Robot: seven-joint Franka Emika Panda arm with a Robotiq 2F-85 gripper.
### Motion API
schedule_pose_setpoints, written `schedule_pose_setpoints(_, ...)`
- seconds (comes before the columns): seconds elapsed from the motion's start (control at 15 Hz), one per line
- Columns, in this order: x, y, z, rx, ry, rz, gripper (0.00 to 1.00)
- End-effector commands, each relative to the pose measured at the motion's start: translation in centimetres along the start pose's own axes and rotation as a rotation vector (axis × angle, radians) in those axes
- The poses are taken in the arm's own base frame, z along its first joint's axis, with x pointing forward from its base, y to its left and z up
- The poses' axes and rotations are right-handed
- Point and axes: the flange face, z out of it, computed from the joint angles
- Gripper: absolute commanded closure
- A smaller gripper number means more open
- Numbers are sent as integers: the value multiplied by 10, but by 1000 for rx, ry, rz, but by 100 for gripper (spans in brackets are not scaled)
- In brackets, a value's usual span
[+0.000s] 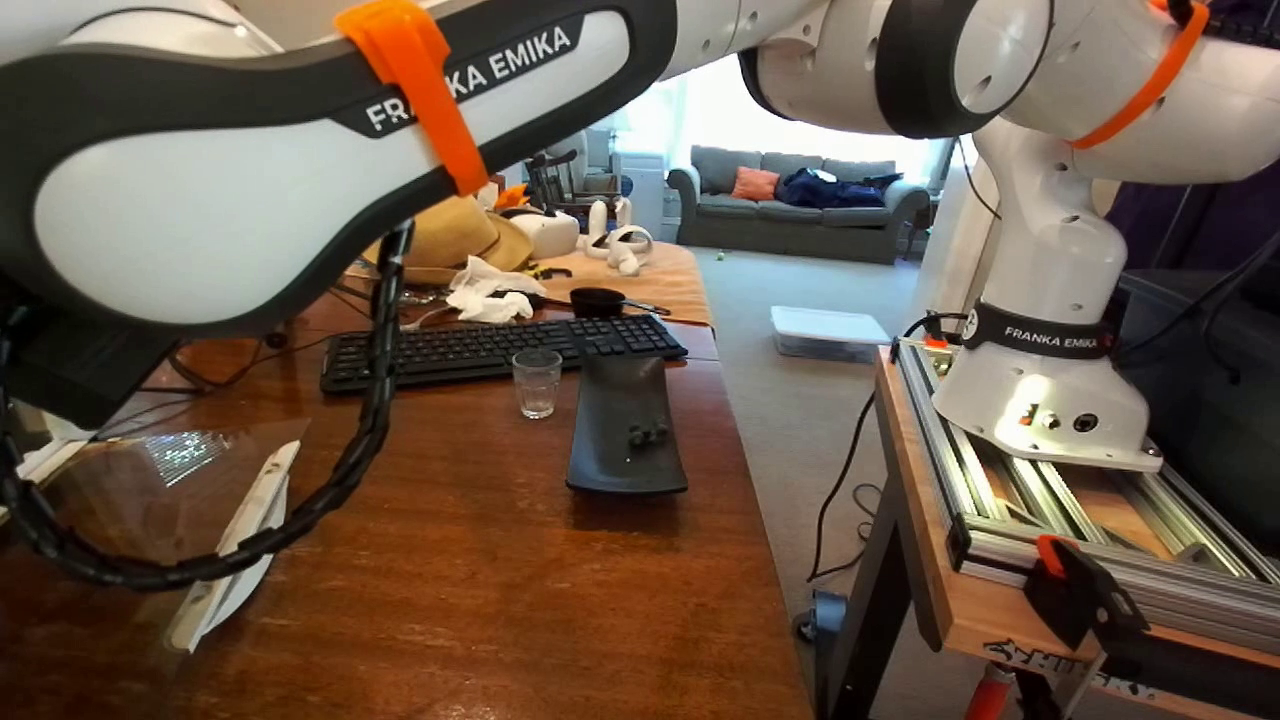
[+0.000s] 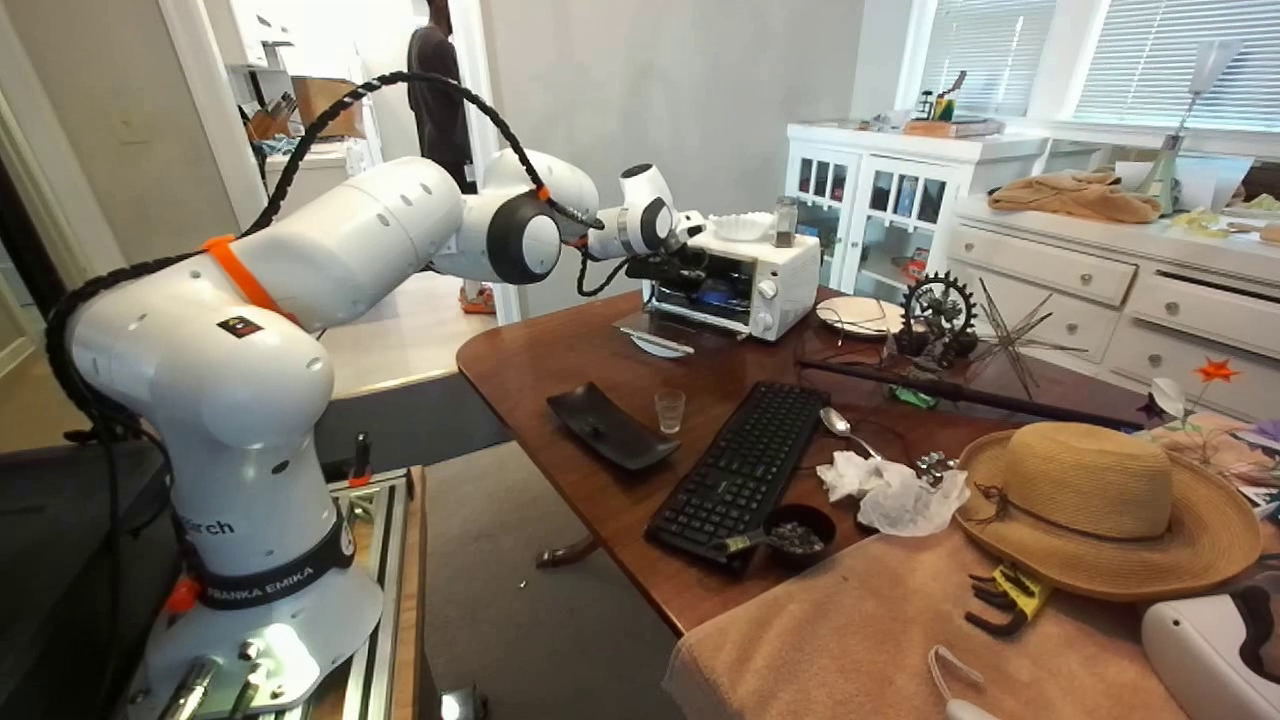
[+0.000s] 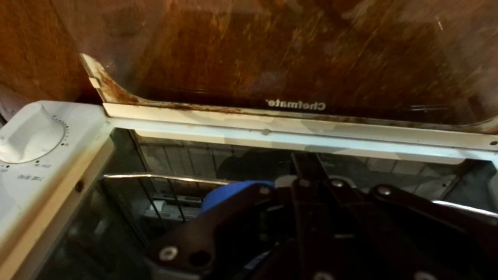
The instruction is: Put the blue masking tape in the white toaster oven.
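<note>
1 tape (image 3: 226, 193) w/in 1 oven (image 2: 794, 282)

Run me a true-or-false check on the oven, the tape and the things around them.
1. The blue masking tape is inside the white toaster oven. True.
2. The oven is shut. False: its glass door is folded down.
3. The straw hat sits on the oven. False: a white fluted dish and a small jar do.
4. The fingers partly hide the tape in the wrist view. True; their grip is unclear.
5. A drinking glass stands beside a curved black tray. True.
6. That glass lies on its side. False: it is upright.
</note>
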Motion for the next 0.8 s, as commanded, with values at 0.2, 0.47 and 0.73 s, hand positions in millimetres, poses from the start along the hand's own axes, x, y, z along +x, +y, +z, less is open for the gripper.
schedule_pose_setpoints(0.2,1,0,-1,-10,8,0,100)
schedule_pose_setpoints(0.47,3,1,-3,-92,40,-18,100)
schedule_pose_setpoints(0.73,2,0,4,-177,90,-101,100)
